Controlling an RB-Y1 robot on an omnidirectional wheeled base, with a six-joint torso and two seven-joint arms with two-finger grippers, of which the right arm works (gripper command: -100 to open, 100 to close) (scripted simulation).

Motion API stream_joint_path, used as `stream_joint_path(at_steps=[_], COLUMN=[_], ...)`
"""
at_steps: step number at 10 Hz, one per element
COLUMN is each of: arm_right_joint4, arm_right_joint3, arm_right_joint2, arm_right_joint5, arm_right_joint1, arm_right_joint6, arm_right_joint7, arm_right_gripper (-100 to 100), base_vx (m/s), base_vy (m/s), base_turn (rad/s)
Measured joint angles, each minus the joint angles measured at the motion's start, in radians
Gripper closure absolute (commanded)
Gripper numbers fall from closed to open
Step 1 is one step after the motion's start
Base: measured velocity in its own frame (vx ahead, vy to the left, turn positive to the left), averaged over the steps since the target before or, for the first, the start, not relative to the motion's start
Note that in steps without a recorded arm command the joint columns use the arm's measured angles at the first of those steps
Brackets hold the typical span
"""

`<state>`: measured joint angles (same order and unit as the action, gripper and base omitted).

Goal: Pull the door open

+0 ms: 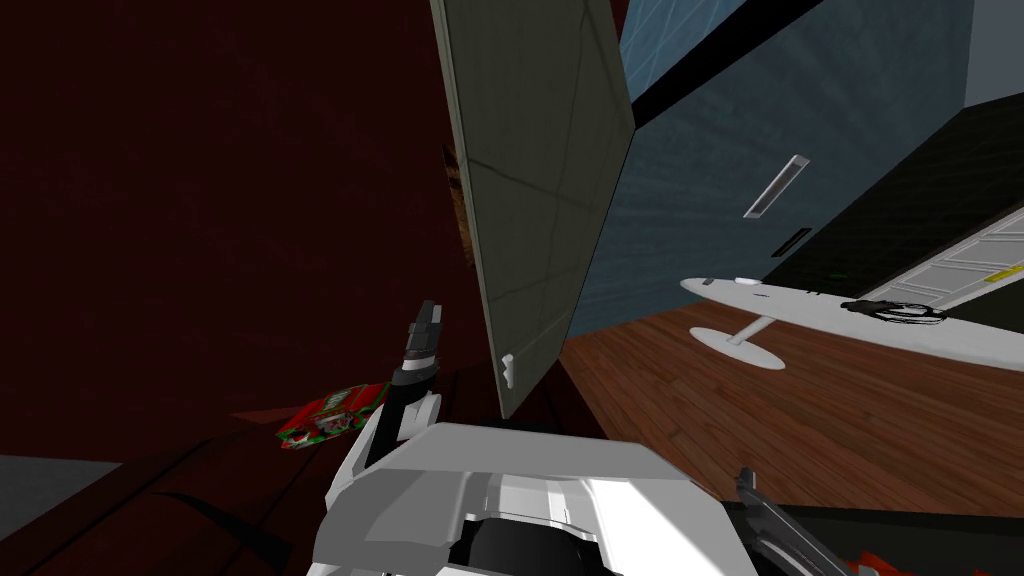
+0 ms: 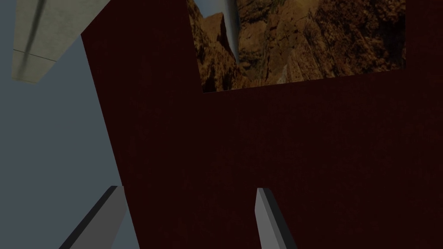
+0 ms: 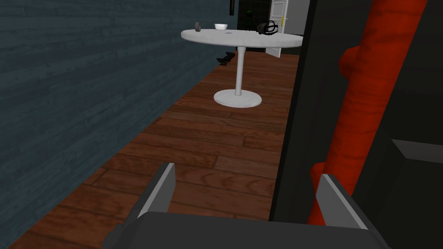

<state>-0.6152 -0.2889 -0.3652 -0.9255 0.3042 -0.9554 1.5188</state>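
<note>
The door (image 1: 535, 200) stands swung open ahead, its handle (image 1: 508, 370) just right of my left gripper (image 1: 429, 312), apart from it. That gripper's fingers (image 2: 268, 220) are spread, holding nothing. My right gripper (image 3: 246, 170) hangs low over the floor (image 3: 207, 138), fingers spread too.

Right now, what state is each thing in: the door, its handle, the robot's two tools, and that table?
door: partly open, swung out from the dark red wall.
door handle: free, no tool on it.
left tool: open, empty, facing the dark red wall.
right tool: open, empty, over the wooden floor.
round table: upright, with a white bowl upright on it.
</note>
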Motion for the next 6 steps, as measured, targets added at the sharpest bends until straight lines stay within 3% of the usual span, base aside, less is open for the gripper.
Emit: stream_joint_path(at_steps=[2,4,6], arm_right_joint4=[0.032,0.034,0.083], arm_right_joint3=[0.008,0.012,0.023], arm_right_joint2=[-0.013,-0.022,-0.038], arm_right_joint5=[0.005,0.007,0.014], arm_right_joint1=[-0.003,0.012,0.003], arm_right_joint6=[-0.01,-0.012,-0.029], arm_right_joint7=[0.03,0.05,0.088], arm_right_gripper=[-100,-100,-100], base_vx=[-0.001,0.005,-0.012], base_vy=[-0.042,-0.027,-0.081], base_turn=[-0.007,0.036,-0.078])
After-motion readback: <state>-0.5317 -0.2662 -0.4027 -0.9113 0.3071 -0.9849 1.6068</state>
